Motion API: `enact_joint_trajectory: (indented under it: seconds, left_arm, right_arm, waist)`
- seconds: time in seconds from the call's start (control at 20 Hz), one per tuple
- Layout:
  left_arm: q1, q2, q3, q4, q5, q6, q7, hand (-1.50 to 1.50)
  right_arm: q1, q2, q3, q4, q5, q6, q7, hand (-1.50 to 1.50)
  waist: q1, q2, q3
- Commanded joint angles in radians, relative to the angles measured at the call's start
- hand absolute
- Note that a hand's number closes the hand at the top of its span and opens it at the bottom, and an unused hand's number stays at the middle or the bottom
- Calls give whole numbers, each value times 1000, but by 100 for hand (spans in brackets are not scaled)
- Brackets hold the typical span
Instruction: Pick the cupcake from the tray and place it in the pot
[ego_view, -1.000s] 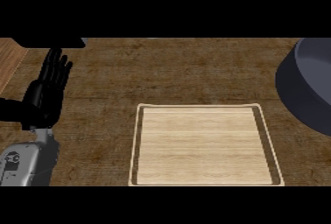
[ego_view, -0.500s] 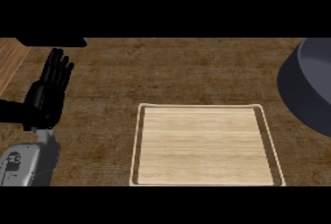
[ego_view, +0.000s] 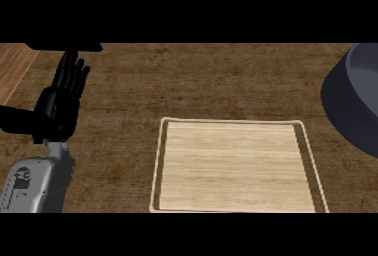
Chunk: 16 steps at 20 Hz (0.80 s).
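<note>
At the far left a strip of lighter wood (ego_view: 15, 65) is seen beside the dark, mottled brown table (ego_view: 221, 80). Just to its right the left hand (ego_view: 57, 107) is shown near the view's left edge, resting with its fingers (ego_view: 71, 75) held straight and pointing up, spread a little and closed on nothing. The grey forearm (ego_view: 37, 185) is seen below it, coming in from the lower left corner; a few small dark marks are carried on its casing, but they cannot be read.

In the middle of the table the rectangular tray (ego_view: 156, 165) is laid flat, well apart from the hand. Within its raised pale rim only a light wood-grain floor is shown.

At the right edge the dark grey pot (ego_view: 354, 100) is cut off by the frame, near the tray's upper right corner; its contents cannot be told.

The cupcake is seen nowhere in this view, so its place cannot be told
</note>
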Motion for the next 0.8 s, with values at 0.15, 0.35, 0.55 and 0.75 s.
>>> enact_joint_trajectory:
  seconds: [0.15, 0.35, 0.55, 0.75]
  left_arm:
    - [10, -5, 6, 35, -7, -8, -53, 0]
    - [7, 9, 14, -17, 3, 1, 14, 0]
    - [8, 34, 46, 11, 38, -36, 8, 0]
    - [39, 12, 35, 14, 33, -38, -38, 0]
  right_arm:
    - [-88, -31, -11, 119, -31, 66, -166, -150]
    - [-60, -26, -124, 130, -161, 107, -280, -150]
    - [-94, 5, -197, 168, -243, 114, -200, -150]
    - [-106, -71, -282, 210, -330, 194, -177, -150]
  waist:
    - [-7, -2, -1]
    - [-15, -5, 0]
    - [-17, -6, -1]
    - [-11, -3, 0]
